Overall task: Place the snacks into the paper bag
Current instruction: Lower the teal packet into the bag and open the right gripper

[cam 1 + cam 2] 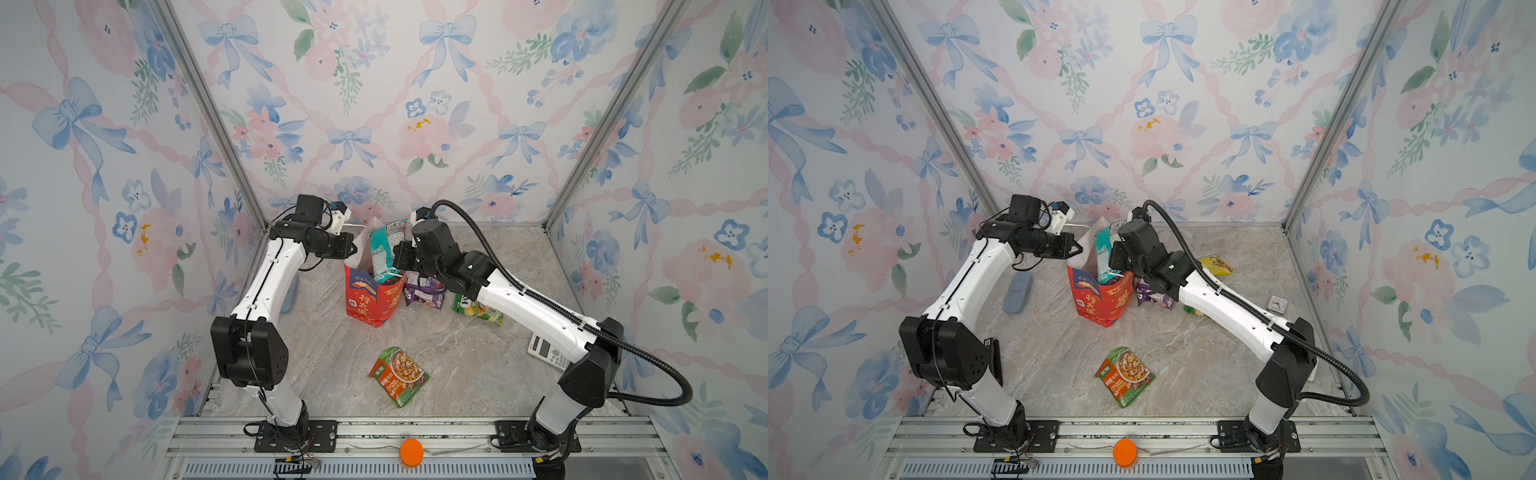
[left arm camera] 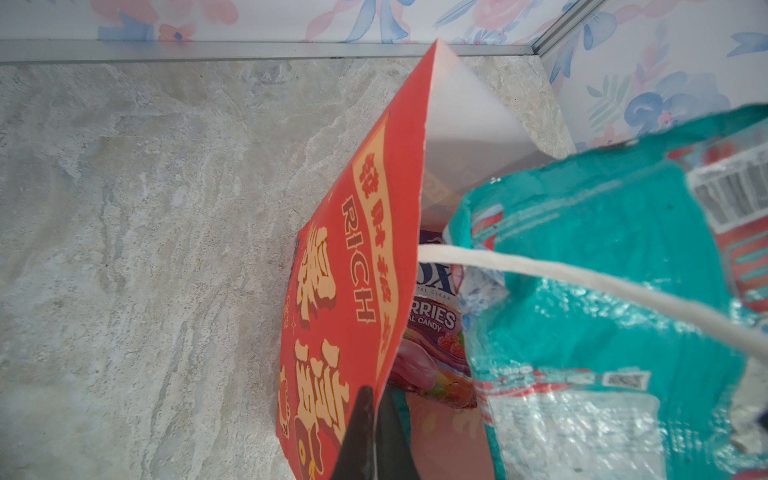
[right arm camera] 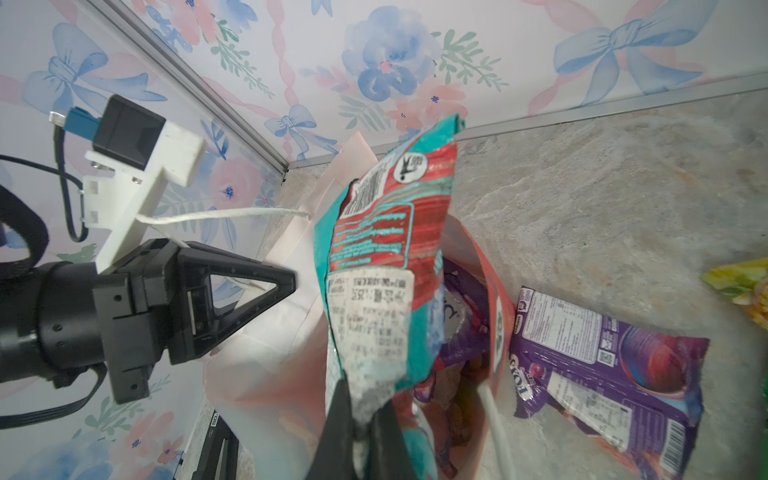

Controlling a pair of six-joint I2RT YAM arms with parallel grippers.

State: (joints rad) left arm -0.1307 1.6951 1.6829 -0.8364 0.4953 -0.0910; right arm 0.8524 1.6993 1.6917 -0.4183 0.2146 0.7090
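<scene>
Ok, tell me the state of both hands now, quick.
Left hand: closed, pinching the rim of the paper bag.
Right hand: closed, holding the teal snack packet at the bag's mouth.

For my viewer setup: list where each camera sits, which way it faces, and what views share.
Top views: high in front, looking down at the table; left arm and right arm show whole, flanking the paper bag.
Left wrist: on the left arm, looking along the left gripper, shut on the bag's edge; only tips show.
Right wrist: on the right arm, looking along the right gripper, shut on the teal packet; left gripper also shows.
Shared: both wrist views show bag and teal packet.
</scene>
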